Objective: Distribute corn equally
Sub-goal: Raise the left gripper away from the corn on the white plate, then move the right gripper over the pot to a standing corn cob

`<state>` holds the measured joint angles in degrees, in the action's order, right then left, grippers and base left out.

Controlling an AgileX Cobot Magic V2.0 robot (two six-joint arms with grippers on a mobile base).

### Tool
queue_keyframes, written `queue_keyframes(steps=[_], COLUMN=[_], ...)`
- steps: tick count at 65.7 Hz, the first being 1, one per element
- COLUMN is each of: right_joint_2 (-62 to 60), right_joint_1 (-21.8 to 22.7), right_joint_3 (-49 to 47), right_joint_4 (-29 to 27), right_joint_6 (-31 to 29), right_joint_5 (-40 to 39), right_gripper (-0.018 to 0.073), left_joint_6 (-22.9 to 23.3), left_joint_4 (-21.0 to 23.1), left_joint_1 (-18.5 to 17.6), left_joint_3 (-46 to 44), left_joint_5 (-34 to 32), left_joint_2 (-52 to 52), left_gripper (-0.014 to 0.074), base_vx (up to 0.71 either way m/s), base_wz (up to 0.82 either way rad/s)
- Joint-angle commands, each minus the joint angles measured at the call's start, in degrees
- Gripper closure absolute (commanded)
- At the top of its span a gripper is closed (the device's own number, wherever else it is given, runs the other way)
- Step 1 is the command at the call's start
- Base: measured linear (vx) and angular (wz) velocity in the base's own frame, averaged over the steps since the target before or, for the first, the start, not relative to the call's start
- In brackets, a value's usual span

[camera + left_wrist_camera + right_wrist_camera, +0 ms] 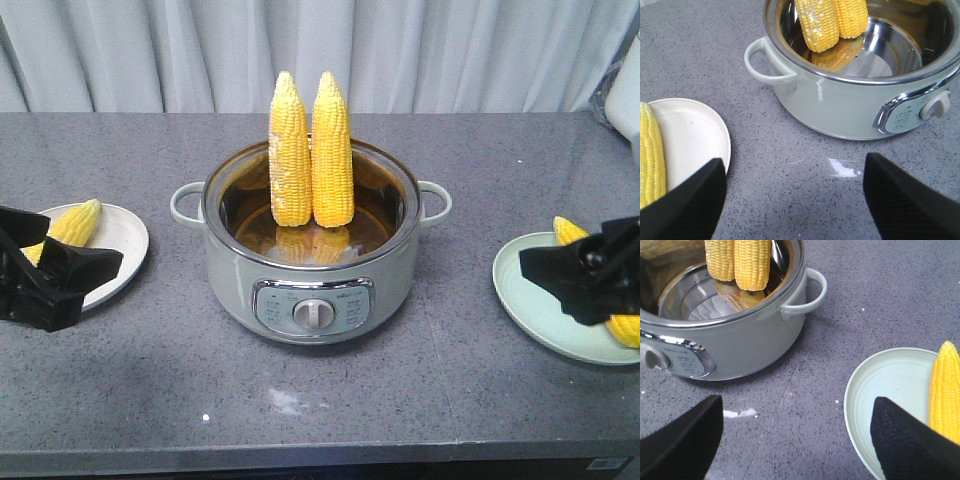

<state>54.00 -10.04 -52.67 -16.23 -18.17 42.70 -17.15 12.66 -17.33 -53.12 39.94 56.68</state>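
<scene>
Corn in three places: two cobs [290,150] upright in the pot [230,270], one lying to either side.

Front view: the pair stand touching, tips above the rim, their bases hard to tell from reflections in the steel. The left hand [95,285] hides the lower end of the pale cob [75,225] on the white plate [120,235]. The right hand [545,280] covers the middle of the bright cob [570,230] on the green plate [530,315].
Left wrist view: fingers [685,205] are spread wide over the grey worktop [790,150], holding nothing, and the frame edge cuts off the pale cob.
Right wrist view: fingers are likewise wide apart and empty, and one hides the bright cob's lower end.
</scene>
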Motion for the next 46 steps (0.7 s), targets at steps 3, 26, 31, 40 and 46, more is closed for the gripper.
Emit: queue_keyframes(steps=[3, 26, 31, 40, 46], right_joint_2=[4.2, 20.5, 24.0, 30.6, 34.7], right_joint_1=[-0.1, -0.1, -0.1, -0.1, -0.1], right_joint_3=[-5.2, -19.6, -23.1, -29.9, -34.1], right_joint_4=[-1.2, -7.8, -9.8, -13.5, -15.6], right_joint_6=[-1.7, -8.4, -10.5, -14.1, -16.4], right_joint_5=[-3.6, -1.1, 0.5, 2.0, 2.8], right_gripper=[-0.0023, -0.0023, -0.0023, -0.0023, -0.0023], left_joint_6=[0.0, 0.0, 0.0, 0.0, 0.0], left_joint_4=[1.2, 1.2, 1.2, 1.2, 1.2], left_joint_1=[-0.2, -0.2, -0.2, -0.2, -0.2], left_joint_3=[-1.5, -1.5, -1.5, -1.5, -1.5], left_joint_5=[-3.7, -2.6, -2.6, -2.6, -2.6], left_joint_2=[-0.9, -0.9, -0.9, -0.9, -0.9], left_gripper=[0.0059, 0.0059, 0.0059, 0.0059, 0.0059], base_vx=[0.00, 0.00, 0.00, 0.00, 0.00], base_wz=[0.00, 0.00, 0.00, 0.00, 0.00])
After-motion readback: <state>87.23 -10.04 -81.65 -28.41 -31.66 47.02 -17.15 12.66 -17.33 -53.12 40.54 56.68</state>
